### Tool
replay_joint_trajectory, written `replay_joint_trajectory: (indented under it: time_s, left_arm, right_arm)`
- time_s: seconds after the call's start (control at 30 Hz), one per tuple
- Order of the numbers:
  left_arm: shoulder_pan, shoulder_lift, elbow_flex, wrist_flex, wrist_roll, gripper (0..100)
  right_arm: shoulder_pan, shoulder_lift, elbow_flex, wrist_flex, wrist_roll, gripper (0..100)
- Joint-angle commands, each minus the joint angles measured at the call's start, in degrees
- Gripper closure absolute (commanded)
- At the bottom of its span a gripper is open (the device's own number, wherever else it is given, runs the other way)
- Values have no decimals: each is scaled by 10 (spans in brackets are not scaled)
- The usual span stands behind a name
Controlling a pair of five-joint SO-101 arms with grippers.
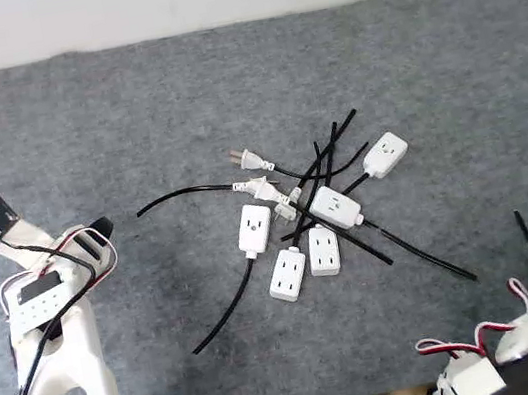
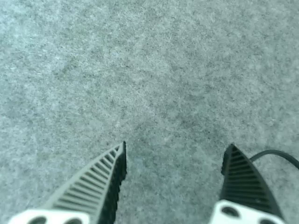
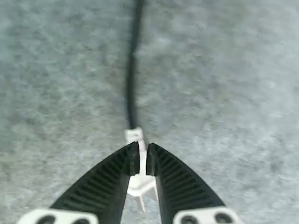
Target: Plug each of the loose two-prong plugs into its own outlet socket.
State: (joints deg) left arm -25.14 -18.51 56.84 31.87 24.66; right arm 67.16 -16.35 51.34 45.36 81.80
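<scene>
Right gripper (image 3: 140,151): jaws drawn almost together and clamped on the body of a white two-prong plug (image 3: 133,136). The plug's long axis lies in line with the gripper. Its prongs point back toward the wrist, and its black cord (image 3: 133,70) leads straight away past the fingertips over the grey carpet (image 3: 233,70). In the high view this cord shows beside the right arm at the near right corner of the carpet, well apart from the other pieces. Left gripper (image 2: 177,147): jaws spread wide with nothing between them, poised over the carpet at the left side, with a black cable (image 2: 275,156) just beside one fingertip. Centre of the carpet: five white outlet sockets (image 1: 254,228) and four loose plugs (image 1: 256,160) lie among crossing black cables (image 1: 331,146), the prongs of the plugs pointing different ways
</scene>
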Motion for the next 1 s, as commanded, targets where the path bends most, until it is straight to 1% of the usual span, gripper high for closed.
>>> replay_joint_trajectory:
  time_s: [0.0,0.17,0.43,0.67,0.83,0.97]
  left_arm:
    - [4,0,-7,-11,1,688]
    - [4,0,-7,-11,1,688]
    - [4,0,-7,-11,1,688]
    - [4,0,-7,-11,1,688]
    - [4,0,-7,-11,1,688]
    - [4,0,-7,-11,1,688]
  right_arm:
    - [-6,-17,5,-10,-2,948]
    - [-7,-17,10,-15,-2,947]
    - [-6,-17,56,-102,-2,949]
    - [-4,-17,65,-101,-1,944]
    - [-6,-17,101,-105,48,944]
    - [-6,-17,105,-105,57,943]
